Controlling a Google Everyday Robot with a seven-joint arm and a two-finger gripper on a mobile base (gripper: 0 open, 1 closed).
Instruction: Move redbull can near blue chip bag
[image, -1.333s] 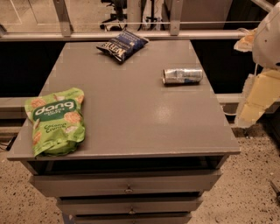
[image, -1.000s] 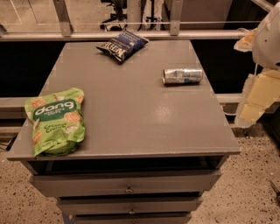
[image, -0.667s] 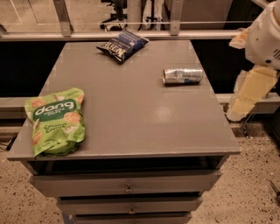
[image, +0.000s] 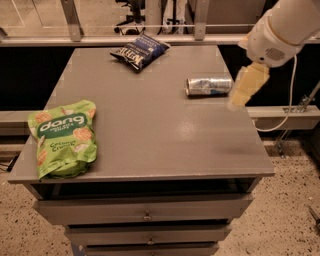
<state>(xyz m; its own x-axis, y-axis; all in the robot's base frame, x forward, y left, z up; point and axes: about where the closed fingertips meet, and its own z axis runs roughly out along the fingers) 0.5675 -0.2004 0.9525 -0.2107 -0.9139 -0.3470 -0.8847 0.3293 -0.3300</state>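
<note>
Nearest us, on the front left corner of the table (image: 150, 145), lies a green snack bag (image: 62, 137). Farther back on the right we see the redbull can (image: 209, 86) lying on its side. The gripper (image: 246, 87) hangs just beside its right end, at the table's right edge; it stands wide open. The blue chip bag (image: 140, 51) lies at the far edge, well apart from the can.

A grey drawer cabinet (image: 150, 214) stands on speckled floor (image: 292, 222), with a metal railing (image: 40, 41) behind. The gripper (image: 247, 86) hangs at the cabinet's right edge.
</note>
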